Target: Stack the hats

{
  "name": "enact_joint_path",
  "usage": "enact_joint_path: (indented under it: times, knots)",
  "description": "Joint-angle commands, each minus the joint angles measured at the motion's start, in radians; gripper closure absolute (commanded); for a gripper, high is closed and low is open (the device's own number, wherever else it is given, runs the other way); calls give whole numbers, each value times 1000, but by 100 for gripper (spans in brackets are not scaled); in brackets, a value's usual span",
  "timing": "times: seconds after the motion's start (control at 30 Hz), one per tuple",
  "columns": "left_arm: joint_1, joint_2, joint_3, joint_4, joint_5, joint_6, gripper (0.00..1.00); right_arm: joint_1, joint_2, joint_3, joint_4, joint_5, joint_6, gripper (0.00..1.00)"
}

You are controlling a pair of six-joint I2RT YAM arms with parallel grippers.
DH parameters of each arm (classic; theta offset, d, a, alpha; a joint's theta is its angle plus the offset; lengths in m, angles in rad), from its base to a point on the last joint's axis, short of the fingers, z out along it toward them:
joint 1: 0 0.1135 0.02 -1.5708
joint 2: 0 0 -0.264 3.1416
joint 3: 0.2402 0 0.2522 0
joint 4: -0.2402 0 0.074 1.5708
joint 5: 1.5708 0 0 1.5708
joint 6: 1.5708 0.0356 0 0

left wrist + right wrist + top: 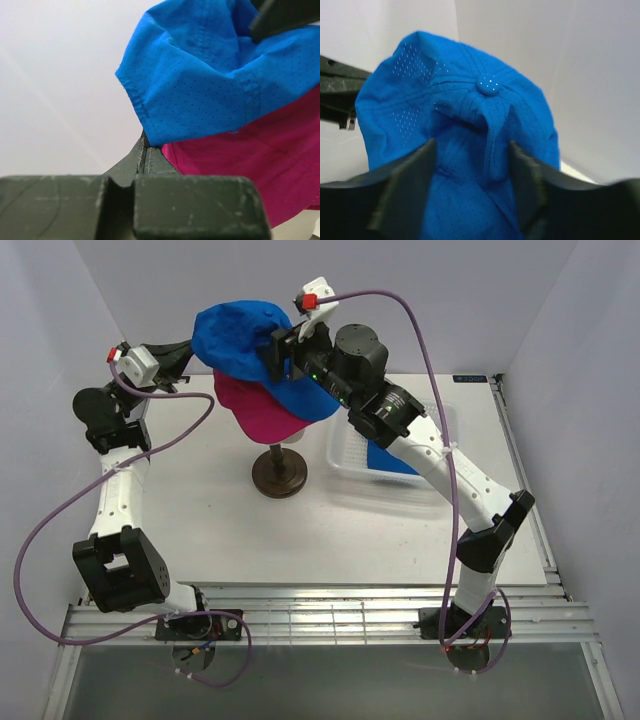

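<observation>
A bright blue cap lies over a magenta cap on the mannequin head, which they hide. My left gripper is shut, its tips at the blue cap's left hem; in the left wrist view the shut tips meet the hem corner of the blue cap, with the magenta cap below. My right gripper sits on the crown's right side. In the right wrist view its fingers stand apart, straddling a fold of the blue cap. Another blue cap lies in the basket. A second magenta cap is out of view.
The dark round stand sits at the table's middle back. The white perforated basket stands to its right, under my right arm. White walls close in the left, back and right. Purple cables hang from both arms.
</observation>
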Motion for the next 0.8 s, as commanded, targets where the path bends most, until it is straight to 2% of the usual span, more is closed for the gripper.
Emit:
enact_joint_path:
  times: [0.0,0.07,0.13,0.37,0.5,0.6,0.67,0.77]
  knots:
    - [-1,-10,-21,-69,-38,108,100,5,-71,-63,-16,-33,-80,29]
    - [-1,-8,-32,-72,-31,113,100,6,-103,-108,-30,-19,-138,18]
    - [-1,-4,-31,-72,-27,99,100,17,-155,-151,-26,7,-213,14]
    - [-1,2,-14,-74,-26,70,100,106,-269,-221,-21,166,-420,12]
    - [-1,-1,-26,-81,-32,76,100,137,-333,-258,-56,130,-503,12]
    - [-1,-7,-35,-94,-27,91,100,137,-456,-436,-20,151,-624,15]
    - [-1,-8,-41,-97,-24,93,100,134,-554,-583,34,221,-690,17]
    - [-1,-7,-40,-98,-24,85,100,129,-696,-795,107,237,-862,21]
